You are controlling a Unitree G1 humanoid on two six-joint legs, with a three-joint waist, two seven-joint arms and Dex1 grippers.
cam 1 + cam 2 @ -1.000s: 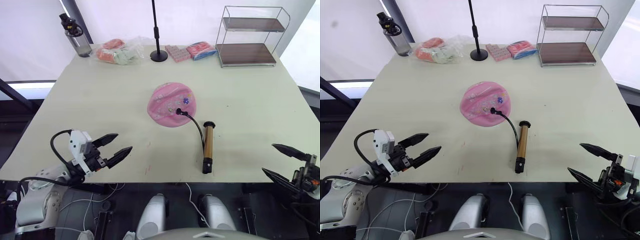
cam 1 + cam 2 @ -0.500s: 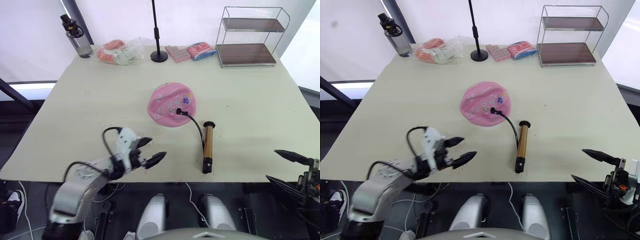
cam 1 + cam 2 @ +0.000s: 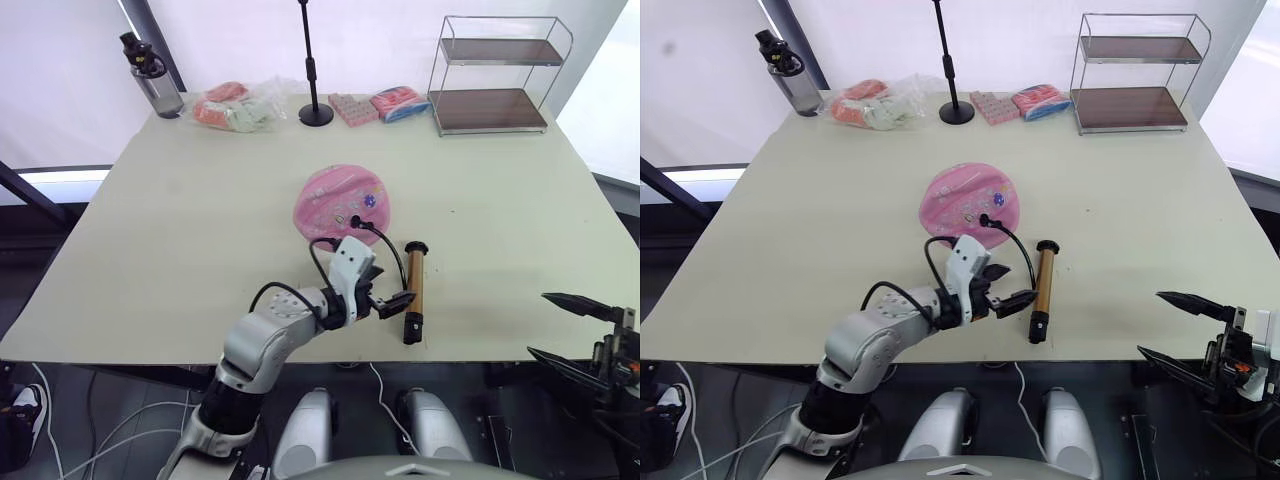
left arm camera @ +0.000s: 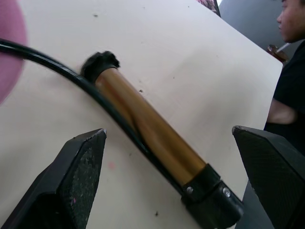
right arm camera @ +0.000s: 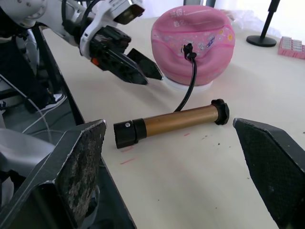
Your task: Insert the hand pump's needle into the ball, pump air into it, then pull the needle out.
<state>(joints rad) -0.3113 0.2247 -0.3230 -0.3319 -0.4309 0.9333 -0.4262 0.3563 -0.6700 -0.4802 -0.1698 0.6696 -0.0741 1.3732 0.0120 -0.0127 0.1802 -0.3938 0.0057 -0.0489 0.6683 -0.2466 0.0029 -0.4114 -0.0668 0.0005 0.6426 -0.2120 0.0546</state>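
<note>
Hand pump (image 3: 415,294) on table, left tool (image 3: 388,296) open beside it

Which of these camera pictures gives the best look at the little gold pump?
The right wrist view: the whole pump lies side-on, from cap to cap, with its hose running up to the ball. The left wrist view shows its barrel close up but cuts off the hose. In the two eye views it is small, beside the open left gripper.

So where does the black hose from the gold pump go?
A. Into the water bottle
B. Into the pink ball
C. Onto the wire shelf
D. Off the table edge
B: the black hose curves from the hand pump up to a fitting on the pink ball.
</note>
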